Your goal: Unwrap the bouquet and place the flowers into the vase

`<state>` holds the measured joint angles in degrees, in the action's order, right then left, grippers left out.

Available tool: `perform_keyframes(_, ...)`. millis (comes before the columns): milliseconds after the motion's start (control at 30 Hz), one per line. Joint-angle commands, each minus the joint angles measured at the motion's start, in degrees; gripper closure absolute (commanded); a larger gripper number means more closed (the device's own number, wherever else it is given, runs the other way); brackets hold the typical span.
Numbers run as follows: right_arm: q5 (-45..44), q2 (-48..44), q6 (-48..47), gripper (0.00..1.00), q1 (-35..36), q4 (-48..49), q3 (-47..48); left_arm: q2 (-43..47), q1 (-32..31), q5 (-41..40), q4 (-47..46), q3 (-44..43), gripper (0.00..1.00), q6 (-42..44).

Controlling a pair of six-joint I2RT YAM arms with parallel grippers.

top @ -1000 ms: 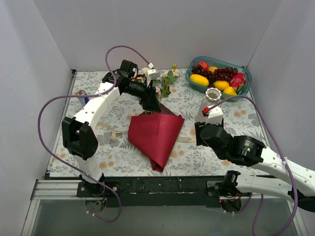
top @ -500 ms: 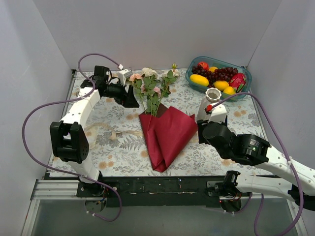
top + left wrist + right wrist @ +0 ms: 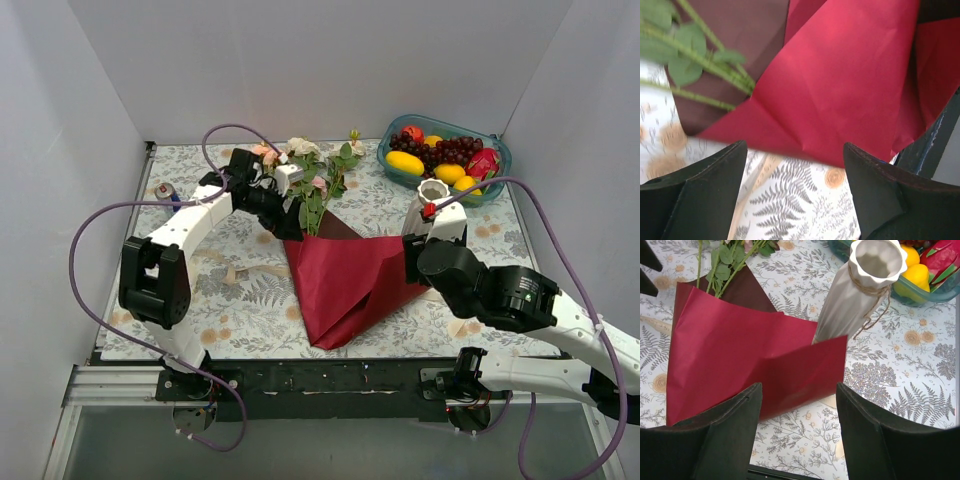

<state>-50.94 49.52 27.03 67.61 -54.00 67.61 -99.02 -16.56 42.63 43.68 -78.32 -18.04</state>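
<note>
Left tool (image 3: 795,148) and right tool (image 3: 799,390) both gape apart, empty. Right wrist view alone shows twine (image 3: 866,289) round the vase (image 3: 842,315); overhead, the bouquet (image 3: 312,212) lies just left of that vase, red paper (image 3: 350,285) half unfolded.

Bright, even overhead light; shadows on the floral-patterned counter (image 3: 250,310) are faint and soft. The left wrist view is blurred: dark red paper sheet (image 3: 850,75), thin green stems (image 3: 700,57) and black fingers (image 3: 705,195) lack sharp edges. The right wrist view shows the white ribbed vase (image 3: 850,305) crisply.
</note>
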Motion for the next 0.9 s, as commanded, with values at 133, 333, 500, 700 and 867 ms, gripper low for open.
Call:
perform_keyframes(133, -1.8, 0.1, 1.6, 0.32, 0.9, -4.1, 7.0, -6.1, -8.7, -0.7, -2.4, -12.2, 0.23, 3.1)
perform_keyframes(333, -1.4, -0.3, 1.5, 0.31, 1.0, -7.2, 10.1, -17.1, -10.5, 3.2, 3.4, -24.9, 0.23, 2.0)
perform_keyframes(500, -0.9, -1.2, 0.7, 0.31, 1.0, -7.8, 10.8, -19.1, -13.2, 8.5, 4.2, -27.1, 0.20, 7.8)
perform_keyframes(700, -0.5, -1.7, -0.3, 0.30, 1.0, -7.7, 11.0, -24.6, -14.6, 16.4, 10.2, -33.4, 0.16, 14.5)
perform_keyframes(867, -0.4, -1.8, -0.7, 0.30, 1.0, -7.2, 11.2, -30.1, -16.8, 16.5, 13.8, -38.6, 0.16, 16.5)
